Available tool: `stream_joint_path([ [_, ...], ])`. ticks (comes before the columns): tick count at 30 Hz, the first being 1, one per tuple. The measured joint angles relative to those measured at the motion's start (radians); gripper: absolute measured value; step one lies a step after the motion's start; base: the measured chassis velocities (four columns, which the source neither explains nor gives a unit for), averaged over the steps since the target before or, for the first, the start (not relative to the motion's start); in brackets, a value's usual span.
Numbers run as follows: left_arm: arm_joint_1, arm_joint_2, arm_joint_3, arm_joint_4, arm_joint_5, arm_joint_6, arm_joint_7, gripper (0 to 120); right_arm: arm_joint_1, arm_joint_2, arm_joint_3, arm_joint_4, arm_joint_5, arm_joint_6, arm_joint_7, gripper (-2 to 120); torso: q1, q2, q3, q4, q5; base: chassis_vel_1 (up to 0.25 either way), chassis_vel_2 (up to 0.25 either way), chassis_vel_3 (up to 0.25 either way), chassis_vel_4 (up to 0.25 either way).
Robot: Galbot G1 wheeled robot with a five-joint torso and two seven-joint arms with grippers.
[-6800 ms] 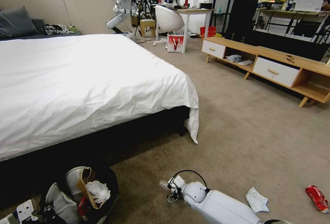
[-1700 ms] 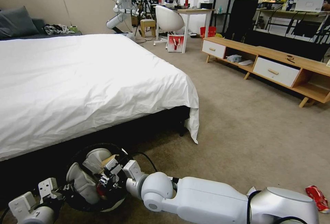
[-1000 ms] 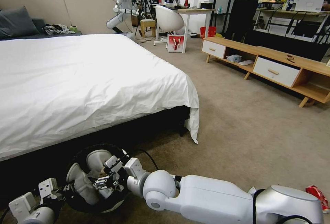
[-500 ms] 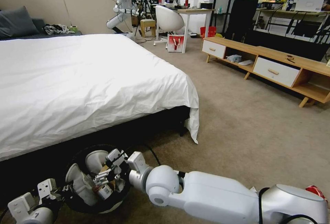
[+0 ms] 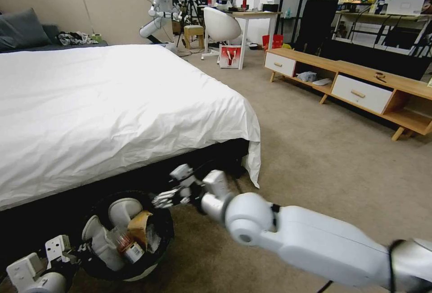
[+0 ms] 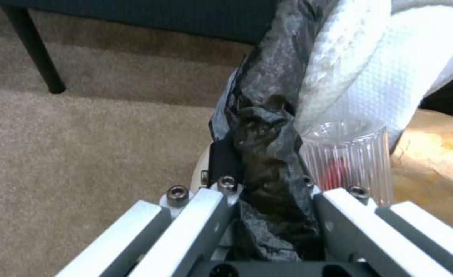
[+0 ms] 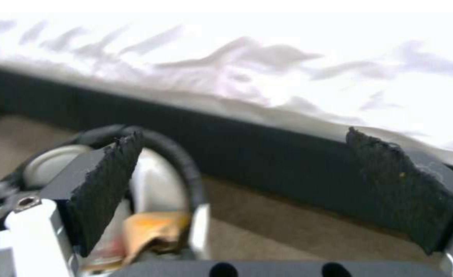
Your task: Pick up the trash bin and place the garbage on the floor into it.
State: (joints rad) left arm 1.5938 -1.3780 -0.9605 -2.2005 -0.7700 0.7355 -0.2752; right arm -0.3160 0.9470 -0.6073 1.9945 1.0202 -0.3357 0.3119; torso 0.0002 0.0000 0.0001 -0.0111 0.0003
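- The left pincer (image 6: 267, 227) is pinching the black bag (image 6: 267, 154) folded over the rim of the trash bin (image 5: 128, 234), which it holds low beside the bed (image 5: 112, 104), at the robot's left. This grip should not loosen, because thin bag plastic can slip.
- The right pincer (image 5: 168, 197) is spread and holds nothing; it is just above the far rim of the bin. I judge that a piece was just let go, so the arm should go clear without catching the rim.
- Inside the bin lie a crumpled brown paper bag (image 5: 139, 223), white tissue (image 6: 370, 77), a clear ribbed cup (image 6: 347, 157) and a red-and-white can (image 5: 130, 250).
- In the head view the right arm (image 5: 324, 248) covers much of the floor (image 5: 342, 171) at the robot's right, so I cannot tell what garbage lies there.
- For the next pick, keep the bin level and its mouth upward; the contents are already high, and tilting could spill them.
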Motion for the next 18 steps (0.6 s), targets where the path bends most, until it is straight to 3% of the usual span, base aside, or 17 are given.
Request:
stream_joint_path([
  [7,0.000,0.002,-0.001,0.006,0.006,0.000,0.002,3,-0.107,-0.068,0.126,0.045,-0.024,0.011,-0.008,100,0.000,0.000,0.000,0.0001,0.0000,0.000,0.000,0.000,0.000],
  [8,-0.002,0.001,0.000,0.010,0.011,0.000,0.002,3,-0.186,-0.111,0.236,0.068,-0.058,0.027,-0.020,100,0.000,0.000,0.000,-0.0009,0.0000,0.000,0.000,0.000,0.000],
  [9,-0.002,0.001,0.000,0.010,0.011,0.000,0.002,3,-0.186,-0.111,0.236,0.068,-0.058,0.027,-0.020,100,0.000,0.000,0.000,-0.0009,0.0000,0.000,0.000,0.000,0.000],
  [14,0.040,-0.043,-0.037,-0.010,0.056,0.000,0.031,3,-0.275,-0.163,0.358,0.085,-0.165,0.131,-0.040,100,0.000,0.000,0.000,0.0013,0.0002,0.000,0.000,0.000,0.000],
  [18,0.040,-0.053,-0.032,-0.015,0.068,0.000,0.038,3,-0.393,-0.181,0.509,0.105,-0.234,0.182,-0.044,100,0.000,0.000,0.000,-0.0005,0.0000,0.000,0.000,0.000,0.000],
])
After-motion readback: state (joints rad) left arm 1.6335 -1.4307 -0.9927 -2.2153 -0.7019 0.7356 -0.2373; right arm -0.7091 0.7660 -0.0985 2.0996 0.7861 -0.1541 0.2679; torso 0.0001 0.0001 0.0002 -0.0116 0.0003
